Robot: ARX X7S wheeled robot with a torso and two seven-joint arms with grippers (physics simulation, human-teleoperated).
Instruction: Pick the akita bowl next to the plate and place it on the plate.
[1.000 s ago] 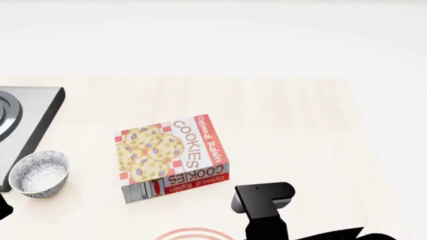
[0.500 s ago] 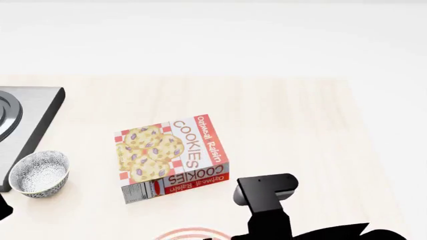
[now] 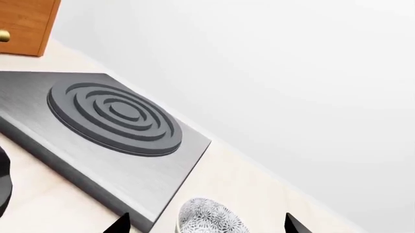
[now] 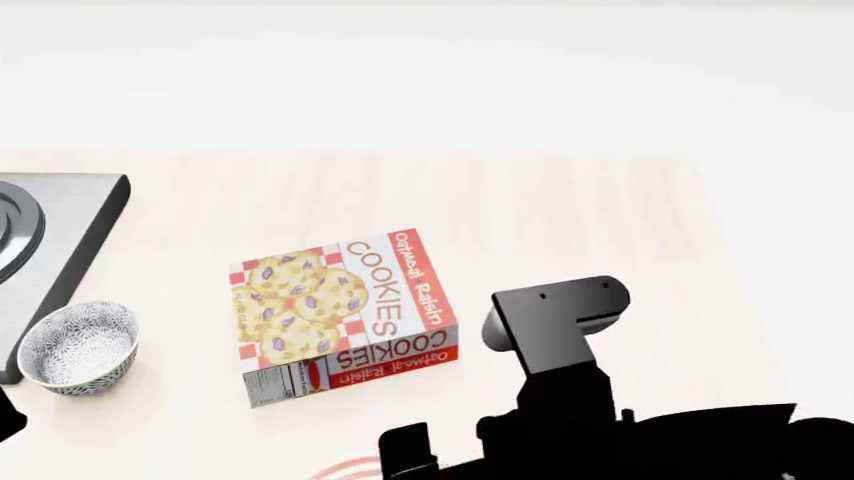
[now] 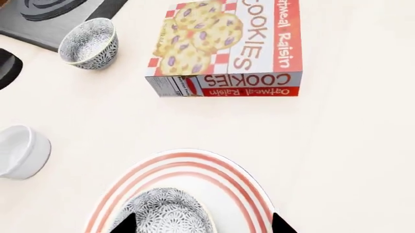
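In the right wrist view, one akita bowl (image 5: pixel 165 212), grey-and-white patterned, sits on the plate (image 5: pixel 194 162), which is white with red-brown rings. My right gripper (image 5: pixel 202 225) is open above it, its black fingertips (image 5: pixel 124 224) spread wide to either side and not touching the bowl. An identical bowl (image 4: pixel 78 345) stands at the stove's corner. My left gripper (image 3: pixel 207 225) is open, and that bowl (image 3: pixel 209 218) shows between its tips. In the head view my right arm (image 4: pixel 561 330) hides nearly all of the plate (image 4: pixel 344 468).
A cookies box (image 4: pixel 344 310) lies flat mid-counter, just beyond the plate. A grey stove (image 3: pixel 116 121) with a ringed burner sits at the left. A plain white cup (image 5: pixel 19 151) stands left of the plate. A wooden cabinet (image 3: pixel 26 24) is behind the stove.
In the head view my right arm has come up and forward, showing larger and covering more of the plate's rim. The bowl by the stove and the box have not moved.
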